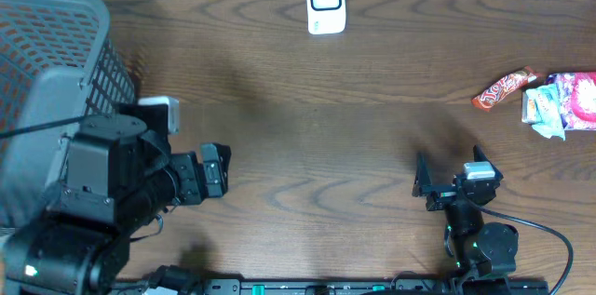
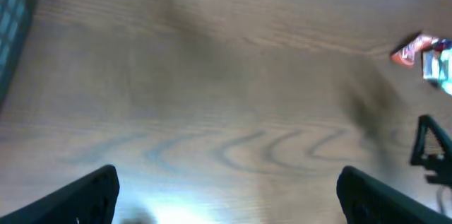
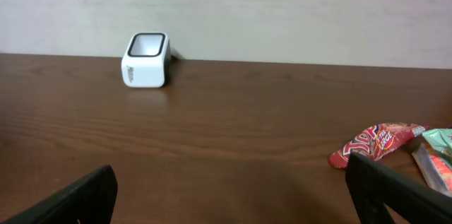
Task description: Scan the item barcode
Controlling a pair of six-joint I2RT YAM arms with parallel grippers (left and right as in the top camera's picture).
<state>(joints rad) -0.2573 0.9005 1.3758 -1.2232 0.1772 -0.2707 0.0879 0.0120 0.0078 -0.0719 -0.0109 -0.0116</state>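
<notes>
The basket (image 1: pixel 58 25) (partly under the left arm (image 1: pixel 84 174)) and pink packet (image 1: pixel 583 100) run off frame.

The scanner (image 1: pixel 325 2) is white, the wrapper (image 1: pixel 504 88) red, the basket (image 1: pixel 47 34) grey, the table (image 1: pixel 317 137) brown wood-grain.

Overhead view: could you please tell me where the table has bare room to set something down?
Bare: the middle of the brown wooden table, between the white box-shaped scanner, left gripper and right gripper. Crowded: the grey mesh basket at one end; red wrapper and colourful packets at the other.
</notes>
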